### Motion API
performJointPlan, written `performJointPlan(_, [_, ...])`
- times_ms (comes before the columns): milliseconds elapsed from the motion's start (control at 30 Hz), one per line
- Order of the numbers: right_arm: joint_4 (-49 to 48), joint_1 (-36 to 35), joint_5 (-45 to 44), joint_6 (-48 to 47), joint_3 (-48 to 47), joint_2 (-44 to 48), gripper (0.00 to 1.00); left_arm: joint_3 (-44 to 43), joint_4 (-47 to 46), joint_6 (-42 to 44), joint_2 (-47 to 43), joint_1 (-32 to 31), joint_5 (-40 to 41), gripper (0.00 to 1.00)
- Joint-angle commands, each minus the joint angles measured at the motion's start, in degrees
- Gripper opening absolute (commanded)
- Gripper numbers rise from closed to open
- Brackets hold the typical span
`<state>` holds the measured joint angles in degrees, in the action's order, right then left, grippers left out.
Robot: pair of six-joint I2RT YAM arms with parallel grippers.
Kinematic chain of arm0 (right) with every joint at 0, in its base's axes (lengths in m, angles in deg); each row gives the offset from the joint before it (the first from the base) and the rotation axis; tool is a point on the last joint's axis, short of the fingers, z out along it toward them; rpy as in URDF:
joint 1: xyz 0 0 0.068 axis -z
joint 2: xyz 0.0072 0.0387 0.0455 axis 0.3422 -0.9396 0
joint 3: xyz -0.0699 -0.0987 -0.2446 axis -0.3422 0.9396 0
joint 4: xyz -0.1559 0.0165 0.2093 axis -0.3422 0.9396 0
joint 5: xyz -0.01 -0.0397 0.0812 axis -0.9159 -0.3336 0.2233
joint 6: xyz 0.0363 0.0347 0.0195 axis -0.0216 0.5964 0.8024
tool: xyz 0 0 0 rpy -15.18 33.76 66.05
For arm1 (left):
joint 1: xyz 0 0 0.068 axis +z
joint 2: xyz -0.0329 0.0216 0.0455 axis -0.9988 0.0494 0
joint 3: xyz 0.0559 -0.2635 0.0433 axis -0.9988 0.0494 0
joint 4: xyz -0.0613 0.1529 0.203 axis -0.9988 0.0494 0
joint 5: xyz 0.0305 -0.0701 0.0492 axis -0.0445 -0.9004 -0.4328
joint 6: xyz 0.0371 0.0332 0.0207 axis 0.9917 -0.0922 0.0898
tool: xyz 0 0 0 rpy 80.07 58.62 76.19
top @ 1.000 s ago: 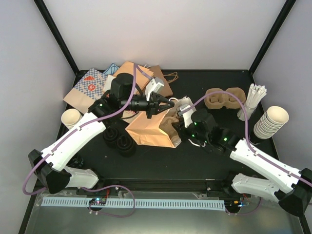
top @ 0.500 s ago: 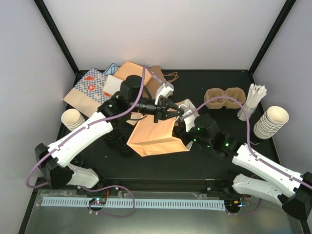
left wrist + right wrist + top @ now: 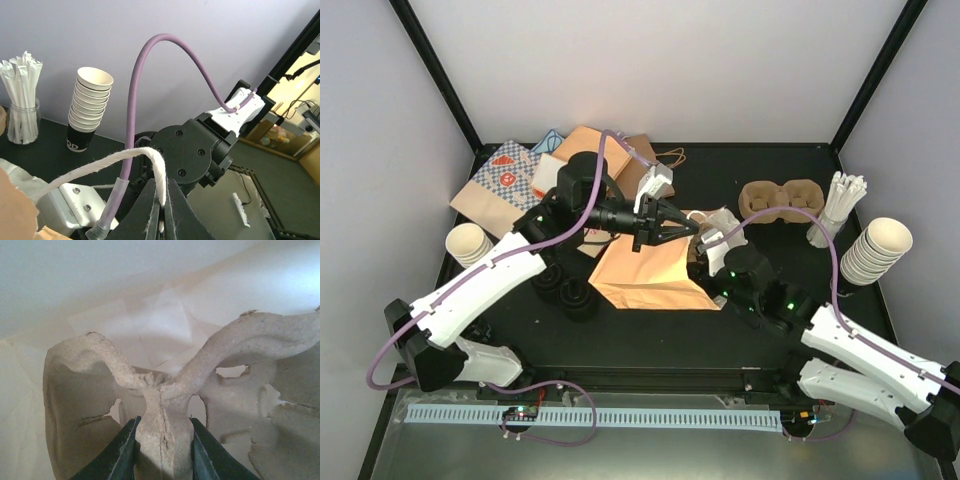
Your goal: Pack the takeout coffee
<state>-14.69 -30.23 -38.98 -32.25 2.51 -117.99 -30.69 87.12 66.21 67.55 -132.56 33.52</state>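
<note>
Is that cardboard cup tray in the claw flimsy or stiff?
Probably stiff and light: the pulp carrier holds its form though the right gripper pinches only its middle rib. Ragged thin edges suggest it could tear.

Blk table (image 3: 740,165) w/ bags (image 3: 505,182), cup stacks (image 3: 873,252), lids (image 3: 567,287), carriers (image 3: 780,200), straws (image 3: 840,205).

Held carrier (image 3: 161,405) hidden overhead by bag (image 3: 645,272)
</note>
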Motion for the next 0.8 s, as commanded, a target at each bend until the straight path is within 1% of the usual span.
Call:
performJointPlan(0, [-0.6, -0.4, -1.9, 2.2, 1.4, 0.9, 0.27, -2.8, 1.3, 3.2, -0.8, -0.3, -0.4, 0.02])
performJointPlan(100, [-1.0, -1.3, -1.0, 3.2, 1.5, 0.3, 0.26, -2.8, 2.3, 4.5, 0.7, -0.3, -0.6, 0.01])
performJointPlan(200, [-2.2, -3.4, -3.9, 3.8, 2.6, 0.0, 0.26, -2.8, 3.1, 5.9, 2.0, -0.3, -0.1, 0.02])
performJointPlan(300, [-1.7, -5.4, -11.2, 6.5, 3.1, -1.3, 0.24, -2.9, 3.6, 6.6, 3.4, -0.3, 1.1, 0.02])
performJointPlan(367, [0.7, -5.9, -17.9, 9.9, 2.7, -2.8, 0.24, -3.2, 3.5, 7.4, 4.0, -0.3, 2.2, 0.02])
performJointPlan(433, [2.4, -6.0, -22.2, 12.7, 2.7, -3.5, 0.22, -3.4, 2.5, 8.0, 4.7, -0.3, 2.6, 0.02])
performJointPlan(600, [8.5, -6.1, -32.2, 22.6, 3.0, -1.1, 0.22, -8.0, 1.2, 8.0, 9.3, -0.4, 0.1, 0.02])
performJointPlan(667, [8.8, -6.1, -33.5, 24.0, 3.9, 0.0, 0.22, -9.6, 1.3, 7.9, 11.4, -0.4, -1.2, 0.02])
performJointPlan(767, [6.4, -6.4, -32.2, 24.4, 6.0, -1.0, 0.22, -8.8, 2.0, 10.4, 11.7, -0.4, -1.1, 0.01])
